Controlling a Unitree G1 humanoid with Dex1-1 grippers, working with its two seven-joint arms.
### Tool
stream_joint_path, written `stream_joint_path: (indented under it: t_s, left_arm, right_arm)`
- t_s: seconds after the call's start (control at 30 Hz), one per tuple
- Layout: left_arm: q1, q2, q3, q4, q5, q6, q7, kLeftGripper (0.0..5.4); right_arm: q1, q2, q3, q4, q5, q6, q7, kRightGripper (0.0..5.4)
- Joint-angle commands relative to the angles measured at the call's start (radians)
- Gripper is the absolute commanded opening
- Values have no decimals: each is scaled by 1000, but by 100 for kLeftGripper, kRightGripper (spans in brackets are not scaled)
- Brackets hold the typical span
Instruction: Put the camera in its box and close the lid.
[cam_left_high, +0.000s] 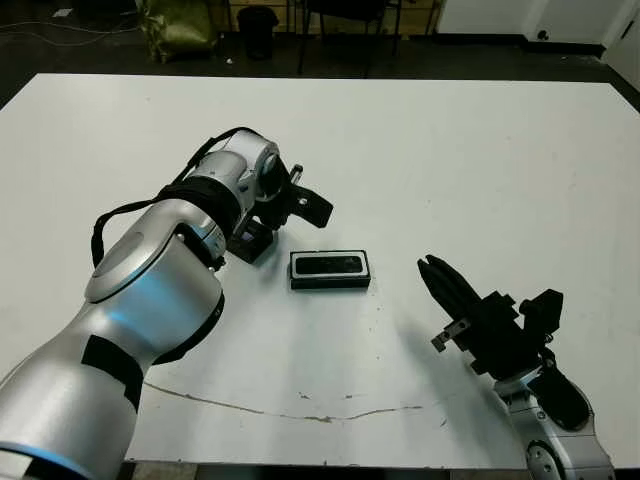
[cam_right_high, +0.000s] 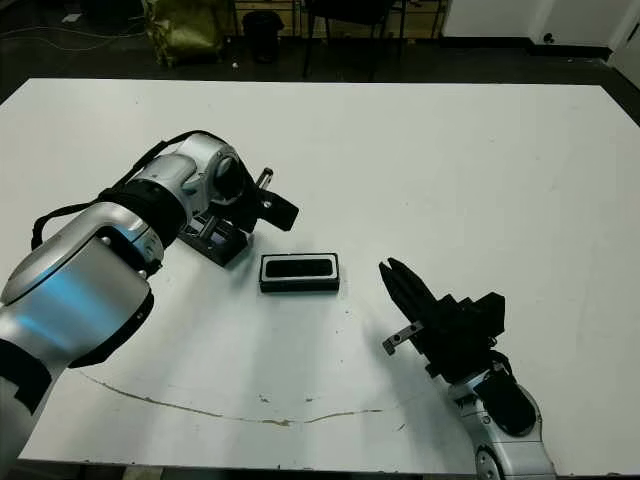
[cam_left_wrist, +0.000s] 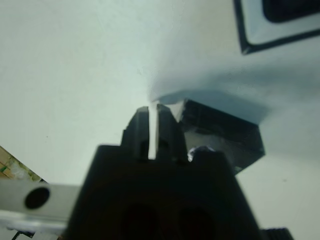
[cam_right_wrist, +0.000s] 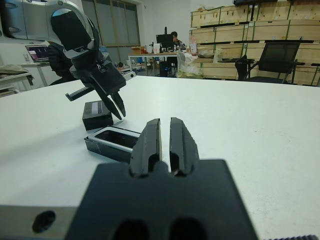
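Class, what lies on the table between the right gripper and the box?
Nothing: only bare white table separates the right gripper from the box, shown in the eye views.

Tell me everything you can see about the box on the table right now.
The box is a small black rectangular tray with a pale inner lining, lying flat and open near the middle of the white table. The dark camera lies inside it, lengthwise. No lid covers it; the lid sits apart, by the left gripper. Neither gripper touches the box; the right gripper rests off to its side.
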Motion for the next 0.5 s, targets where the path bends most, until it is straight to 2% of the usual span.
stream_joint_path:
  t_s: [0.03, 0.23, 0.43, 0.5]
  left_arm:
    - [23, 7, -14, 8, 16, -23, -10, 0]
    - [28, 15, -30, 2, 34, -56, -21, 0]
    - [33, 24, -29, -3, 31, -79, -62, 0]
    - [36, 35, -36, -18, 33, -123, -85, 0]
  right_arm:
    - [16, -10, -8, -3, -8, 18, -11, 2]
    - [26, -15, -5, -29, -27, 35, -33, 2]
    - [23, -10, -7, -16, -10, 22, -19, 2]
    - [21, -10, -8, -4, -11, 8, -13, 2]
